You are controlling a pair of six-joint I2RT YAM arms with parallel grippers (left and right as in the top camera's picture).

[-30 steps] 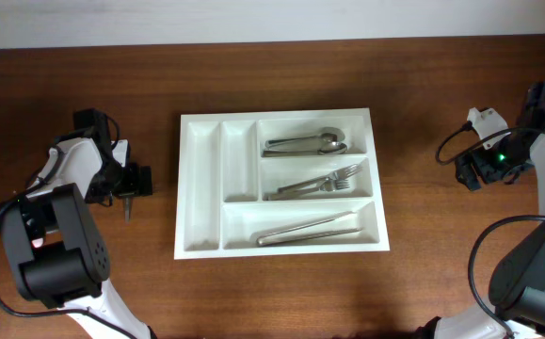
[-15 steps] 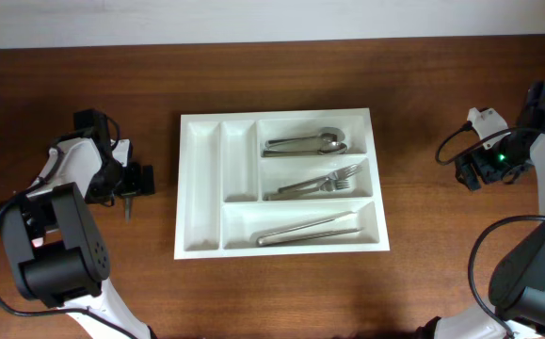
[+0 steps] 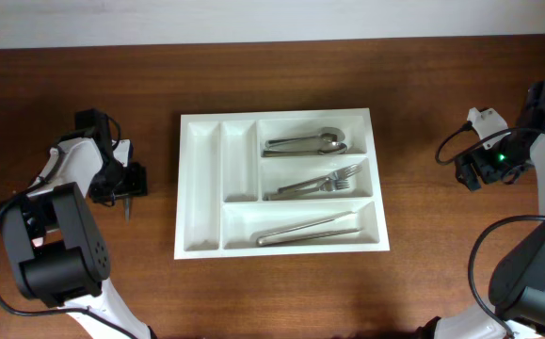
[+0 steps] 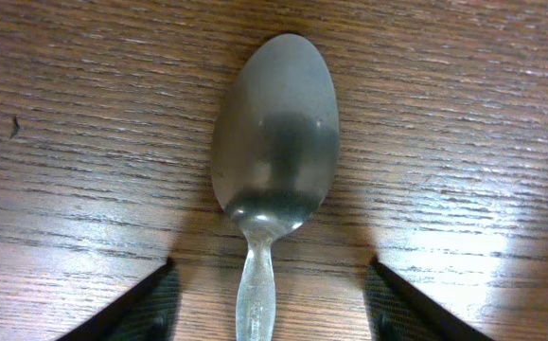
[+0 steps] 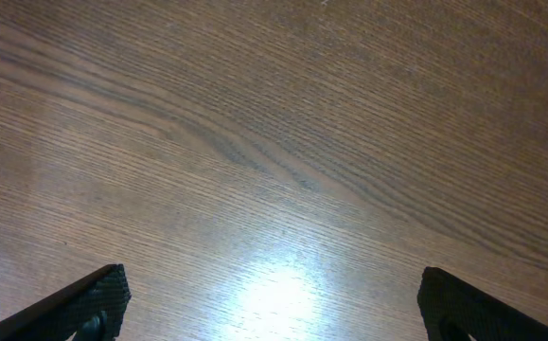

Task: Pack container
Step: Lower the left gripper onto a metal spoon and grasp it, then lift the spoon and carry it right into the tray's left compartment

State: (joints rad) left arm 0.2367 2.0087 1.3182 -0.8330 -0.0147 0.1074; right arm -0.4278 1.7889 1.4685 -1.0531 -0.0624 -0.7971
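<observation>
The left tool (image 4: 272, 289), unclenched, straddles the neck of the spoon (image 4: 275, 133) on the desk (image 3: 423, 264), left of the central cutlery tray (image 3: 183, 188). Stiff, slick steel, it is likely best pinched there. The right tool (image 5: 272, 294) is spread, empty.

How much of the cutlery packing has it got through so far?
Done: spoons, forks and long utensils lie in three wide compartments of the tray. In hand: the left hand straddles a spoon on the table, not yet gripping. Left: packing that spoon; the right hand hovers open, empty.
</observation>
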